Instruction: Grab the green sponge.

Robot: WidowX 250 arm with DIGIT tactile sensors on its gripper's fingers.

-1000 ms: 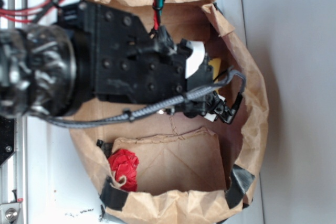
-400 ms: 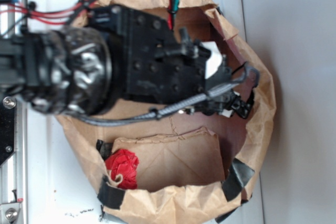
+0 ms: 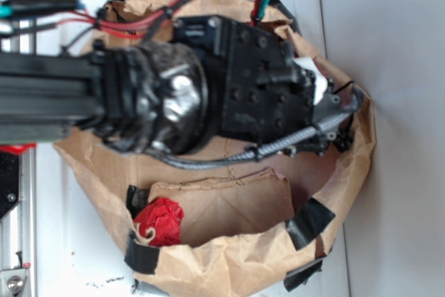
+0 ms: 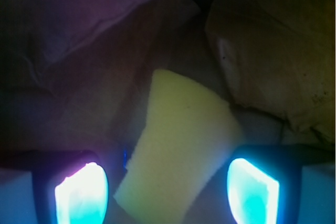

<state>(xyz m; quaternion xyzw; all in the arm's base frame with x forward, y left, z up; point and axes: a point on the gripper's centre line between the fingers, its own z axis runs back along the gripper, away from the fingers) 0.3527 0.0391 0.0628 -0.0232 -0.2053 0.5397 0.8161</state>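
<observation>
In the wrist view the green sponge (image 4: 181,145), a pale yellow foam block, lies tilted on the brown paper floor. It sits between my two glowing fingertips (image 4: 81,192), with a gap showing on each side. My gripper (image 4: 168,195) is open around it and not touching it. In the exterior view the black arm and wrist reach into the paper bag (image 3: 229,266) from the left. The gripper (image 3: 332,138) is low against the bag's right wall there, and the arm hides the sponge.
A red wrinkly lump (image 3: 158,222) lies in the bag's lower left corner beside a folded paper flap (image 3: 229,203). Black tape patches (image 3: 309,219) hold the bag's rim. Crumpled paper walls (image 4: 273,51) close in right of the sponge. A white surface (image 3: 396,67) lies outside the bag.
The arm has moved right and further into the bag, pushing its right wall outward. The bit of yellow sponge seen beside the gripper a second ago is now covered.
</observation>
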